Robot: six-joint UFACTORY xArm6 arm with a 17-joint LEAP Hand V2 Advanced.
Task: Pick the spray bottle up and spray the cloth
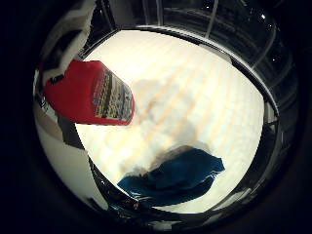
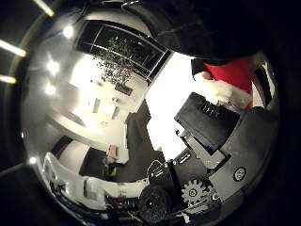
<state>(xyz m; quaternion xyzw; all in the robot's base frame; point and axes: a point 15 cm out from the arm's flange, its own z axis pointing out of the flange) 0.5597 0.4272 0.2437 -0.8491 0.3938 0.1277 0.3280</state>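
A red spray bottle (image 1: 87,92) with a printed label hangs above the white table (image 1: 195,87), close to the palm. My right hand (image 2: 211,132) is curled round it: black and white fingers (image 2: 207,120) wrap over the bottle's red body (image 2: 233,75) in the thumb side view. A crumpled blue cloth (image 1: 178,175) lies on the table near its edge, below and apart from the bottle. The bottle's nozzle is hidden.
The table's dark rim (image 1: 248,73) curves round the far side, with dark window frames beyond it. The thumb side view looks out into the room, at ceiling lights (image 2: 68,32), a tall plant (image 2: 117,61) and white furniture.
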